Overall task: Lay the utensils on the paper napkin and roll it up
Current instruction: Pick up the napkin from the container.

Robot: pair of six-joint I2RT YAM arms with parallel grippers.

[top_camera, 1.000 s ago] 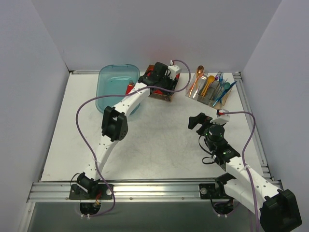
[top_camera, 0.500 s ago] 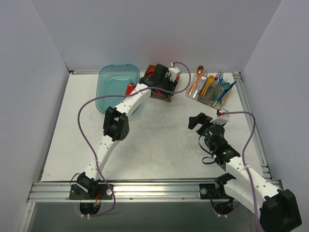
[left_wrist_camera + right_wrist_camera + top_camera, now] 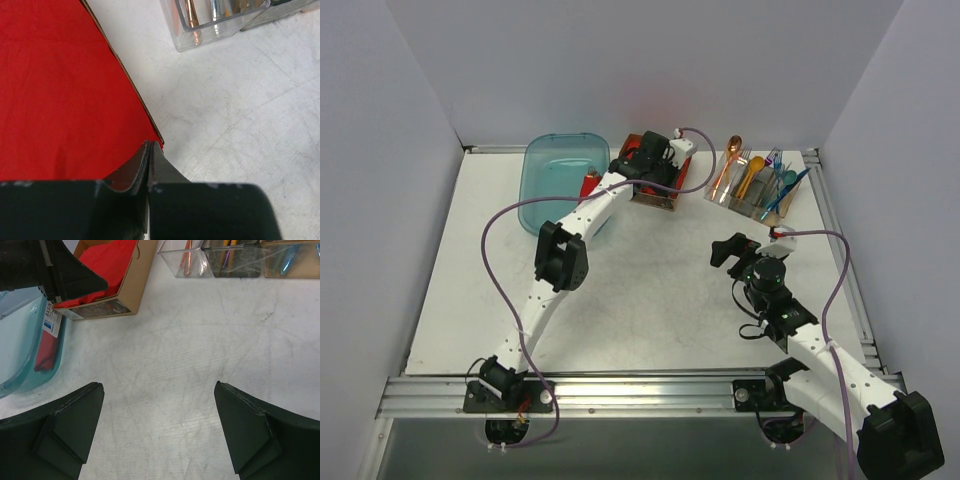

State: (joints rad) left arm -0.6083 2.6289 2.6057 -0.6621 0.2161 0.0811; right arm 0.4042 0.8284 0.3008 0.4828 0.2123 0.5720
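The utensils stand in a clear holder [image 3: 740,197] at the back right: a teal spoon [image 3: 788,178] and a blue piece [image 3: 775,205]. My left gripper [image 3: 658,172] reaches over the cardboard box of red napkins. In the left wrist view its jaws [image 3: 150,145] are shut at the near corner of the stack's top red sheet [image 3: 60,85]; whether a sheet is pinched between them does not show. A single paper napkin apart from the stack is out of view. My right gripper [image 3: 158,385] hangs open over bare table, right of centre [image 3: 730,248].
A teal plastic bin [image 3: 545,185] with a red item [image 3: 588,184] inside sits at the back left, beside the cardboard box [image 3: 135,285]. An orange spoon [image 3: 732,150] and a yellow utensil [image 3: 751,172] share the holder. Metal rails edge the table.
The left gripper's jaws have closed at the corner of the red stack. The right arm has not moved.
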